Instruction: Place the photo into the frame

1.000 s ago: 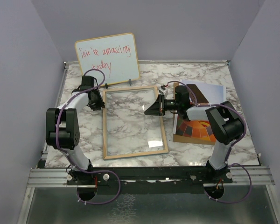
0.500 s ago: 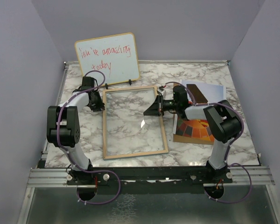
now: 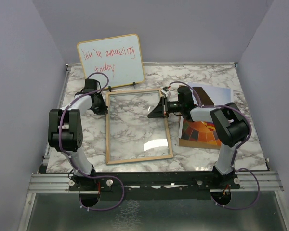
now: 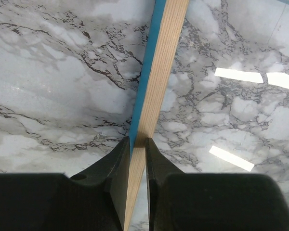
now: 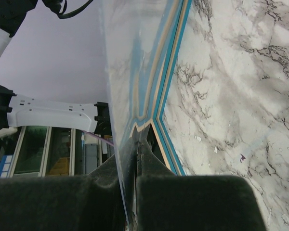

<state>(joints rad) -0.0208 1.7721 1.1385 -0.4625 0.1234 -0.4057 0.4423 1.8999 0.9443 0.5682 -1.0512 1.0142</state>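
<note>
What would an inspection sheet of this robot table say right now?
Surface: white marble-patterned table, glare on it.
Job's things: light-wood, blue-edged rectangular picture frame, empty; hot-air balloon photo right of it, partly under the right arm.
Clutter: brown backing board; whiteboard with red handwriting.
Grippers: left gripper on a frame edge, right gripper shut on a thin clear sheet above the frame.
Cables: purple cables loop along both arms.
Surroundings: plain grey walls.

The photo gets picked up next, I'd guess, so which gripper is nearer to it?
Right. The right gripper holds a thin clear sheet above the frame, left of the photo; the left gripper grips the left rail, across the frame from it.
</note>
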